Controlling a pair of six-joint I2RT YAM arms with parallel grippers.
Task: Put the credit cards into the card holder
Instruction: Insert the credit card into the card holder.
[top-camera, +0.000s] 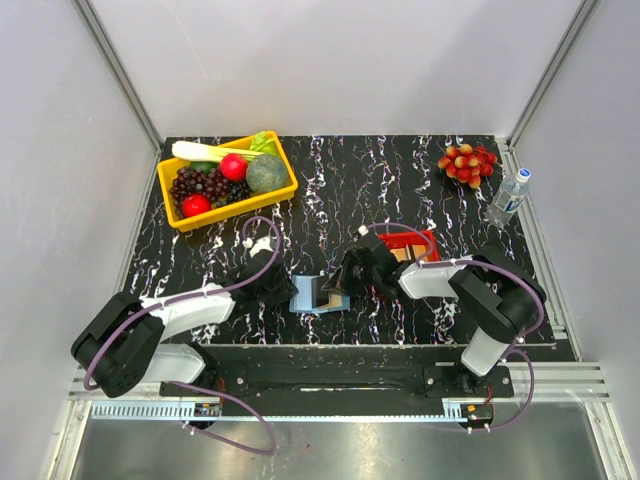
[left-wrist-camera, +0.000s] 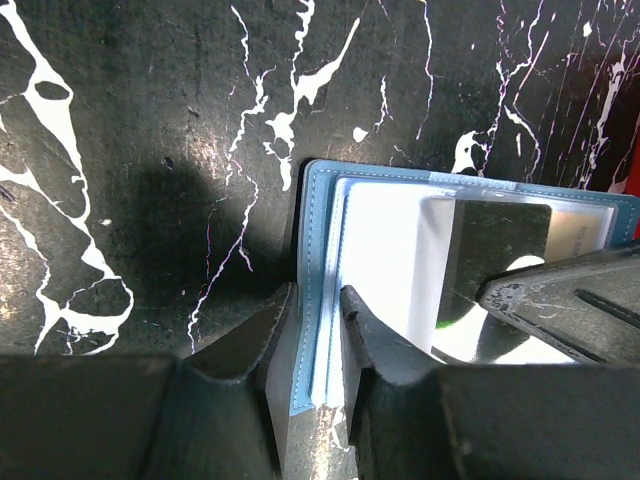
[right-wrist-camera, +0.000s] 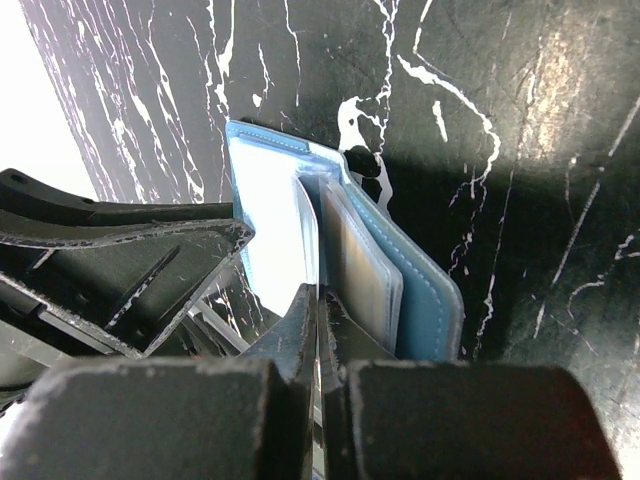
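The steel-blue card holder stands open on the black marbled table between the two arms. My left gripper is partly open around the holder's stitched blue edge, one finger on each side. My right gripper is shut on a thin credit card seen edge-on. The card reaches up into the open holder, beside a tan inner pocket. In the left wrist view a dark grey rectangle shows inside the holder, next to the right gripper's finger. More cards lie in a red tray.
The small red tray lies just behind my right gripper. A yellow basket of fruit and vegetables stands at the back left. A bunch of red fruit and a water bottle are at the back right.
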